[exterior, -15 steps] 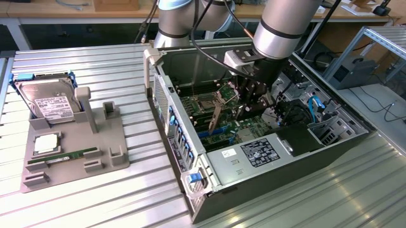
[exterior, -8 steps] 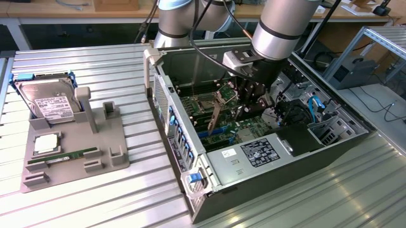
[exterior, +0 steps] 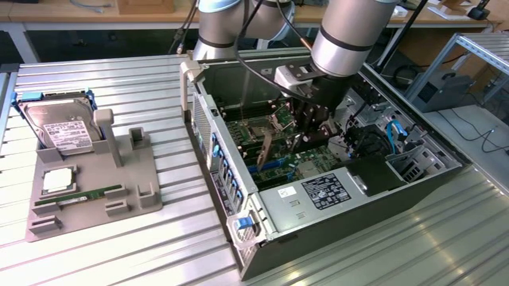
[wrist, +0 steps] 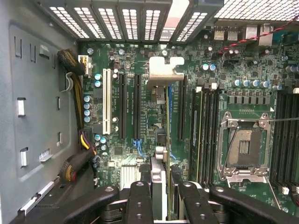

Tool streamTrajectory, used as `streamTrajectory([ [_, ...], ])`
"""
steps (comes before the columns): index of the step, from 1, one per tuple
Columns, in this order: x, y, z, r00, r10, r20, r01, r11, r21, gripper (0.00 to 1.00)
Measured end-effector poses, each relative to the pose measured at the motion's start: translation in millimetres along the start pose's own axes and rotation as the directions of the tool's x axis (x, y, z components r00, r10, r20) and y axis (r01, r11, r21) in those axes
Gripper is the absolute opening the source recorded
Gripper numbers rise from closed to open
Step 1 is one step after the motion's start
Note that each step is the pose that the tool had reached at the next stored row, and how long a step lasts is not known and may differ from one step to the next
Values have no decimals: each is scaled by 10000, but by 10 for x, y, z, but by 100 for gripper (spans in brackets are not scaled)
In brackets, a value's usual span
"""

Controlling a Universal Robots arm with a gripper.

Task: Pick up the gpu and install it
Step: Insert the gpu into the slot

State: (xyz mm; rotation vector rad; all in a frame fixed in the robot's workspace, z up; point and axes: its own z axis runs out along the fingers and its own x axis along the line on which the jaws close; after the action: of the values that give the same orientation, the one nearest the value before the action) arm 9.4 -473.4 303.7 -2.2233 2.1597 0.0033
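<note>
The arm reaches down into the open PC case (exterior: 238,196), which lies on its side on the metal table (exterior: 159,250). The gripper (exterior: 306,128) is low over the motherboard (exterior: 318,158), and its fingers (wrist: 140,200) pinch the gpu (wrist: 161,140) by its edge. The card stands on edge, seen as a thin line running from between the fingers to its pale metal bracket (wrist: 164,70), which sits near the rear slot openings (wrist: 140,21) of the case. In the exterior view the card shows as a narrow upright strip (exterior: 266,148) just beside the gripper, above the expansion slots (wrist: 122,107).

Close around the card are the long black slots and a white slot (wrist: 106,105) on one side, memory slots (wrist: 208,135) and the CPU socket (wrist: 245,149) on the other. A bundle of cables (wrist: 79,158) lies along the case wall. The power supply (exterior: 318,193) takes up the near end of the case.

Well apart, at the exterior view's left, a grey holder (exterior: 95,185) carries a hard drive (exterior: 59,128), a CPU (exterior: 57,179) and a green memory stick (exterior: 80,196).
</note>
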Motion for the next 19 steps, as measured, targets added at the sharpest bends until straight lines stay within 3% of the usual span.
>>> streamTrajectory([
  [6, 0, 28, 20, 9981, 610, -20, -610, 9981, 19, 27],
  [9, -4, 175, 28, 9981, 608, -18, -608, 9981, 26, 27],
  [12, -6, 251, 37, 9981, 608, -19, -608, 9981, 27, 27],
  [19, -8, 328, 62, 9982, 607, -17, -607, 9982, 27, 27],
])
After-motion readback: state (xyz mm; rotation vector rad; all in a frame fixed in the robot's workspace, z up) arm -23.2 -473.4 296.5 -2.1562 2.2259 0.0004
